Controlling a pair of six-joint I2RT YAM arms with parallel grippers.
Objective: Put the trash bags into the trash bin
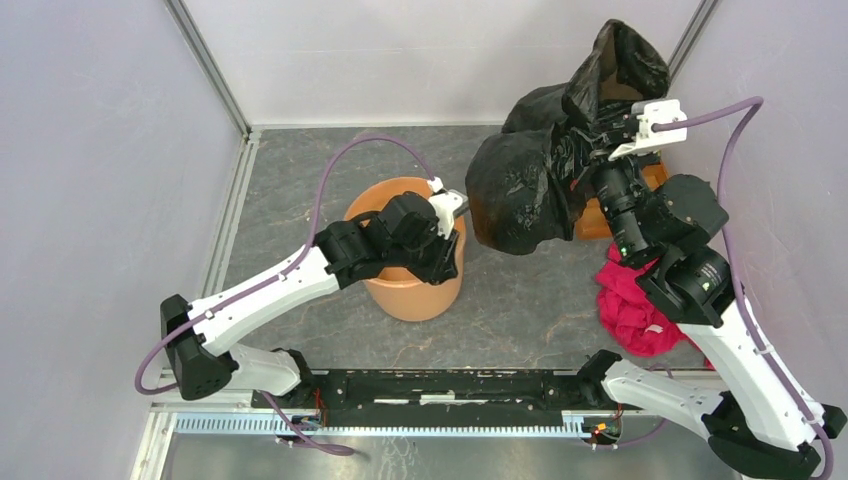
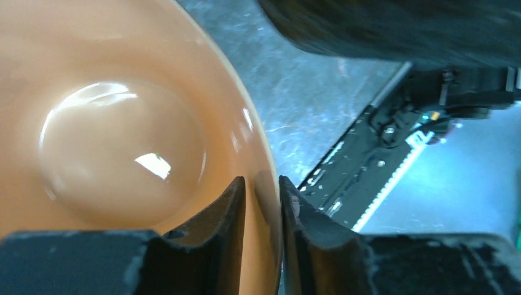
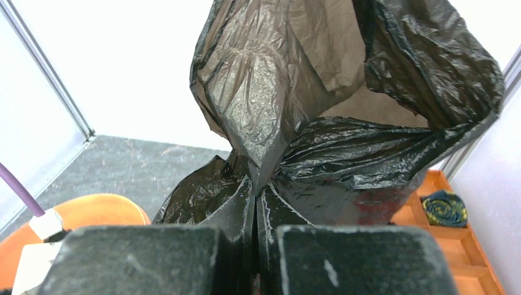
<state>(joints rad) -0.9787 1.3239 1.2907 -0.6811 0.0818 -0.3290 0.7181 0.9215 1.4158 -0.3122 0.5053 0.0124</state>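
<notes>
Pinching bag [image 1: 520,190] aloft at 1 o'clock between closed right fingers [image 3: 233,246], straddling bin [image 1: 415,295] rim with narrow left fingers [image 2: 215,221], grip there untellable.

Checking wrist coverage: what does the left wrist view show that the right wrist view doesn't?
Only left wrist: the bare inside of the trash bin, with the left gripper straddling its wall. Only right wrist: the right gripper shut on the trash bag, and a tray holding a coiled roll. Both: the bin and the grey table.
</notes>
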